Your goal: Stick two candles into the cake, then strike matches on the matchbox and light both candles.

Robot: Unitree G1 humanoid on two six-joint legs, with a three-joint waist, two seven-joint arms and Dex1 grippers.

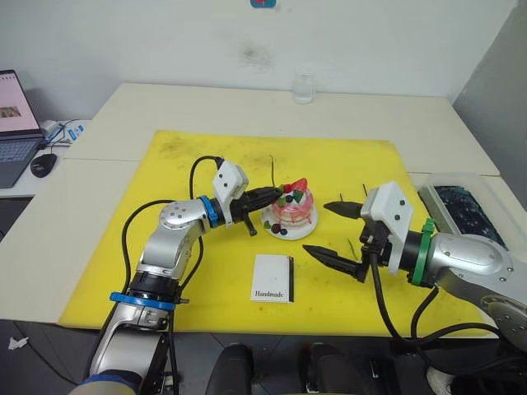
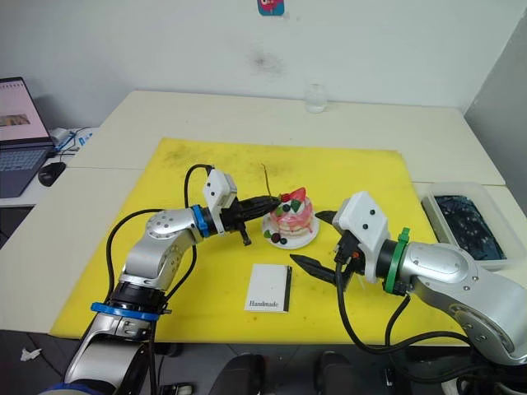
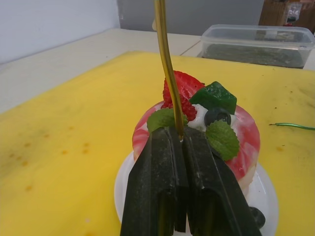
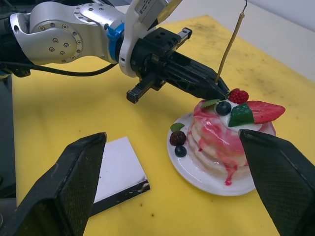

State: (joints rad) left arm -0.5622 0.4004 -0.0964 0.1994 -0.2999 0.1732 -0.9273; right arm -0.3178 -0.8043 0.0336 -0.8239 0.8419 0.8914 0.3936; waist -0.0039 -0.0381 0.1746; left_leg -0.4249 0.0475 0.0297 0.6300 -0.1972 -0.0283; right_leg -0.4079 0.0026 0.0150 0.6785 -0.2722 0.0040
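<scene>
The pink cake [image 1: 295,206] sits on its white plate [image 1: 288,231] mid-mat. My left gripper [image 1: 278,195] is shut on a thin golden candle [image 3: 166,64], which rises upright from the fingertips at the cake's left top edge; the right wrist view shows the candle [image 4: 229,46] over those fingertips. Right of the cake, my right gripper [image 1: 333,233] is open and holds nothing. A green candle [image 3: 293,126] lies on the mat to the right of the cake. The white matchbox [image 1: 273,277] lies in front of the plate. A short dark match [image 1: 363,190] lies behind the right gripper.
A yellow mat [image 1: 165,247] covers the table's middle. At the far edge stands a glass [image 1: 304,88]. A clear plastic container [image 1: 461,210] sits at the right. A laptop [image 1: 12,123] and mouse [image 1: 43,164] are at the left.
</scene>
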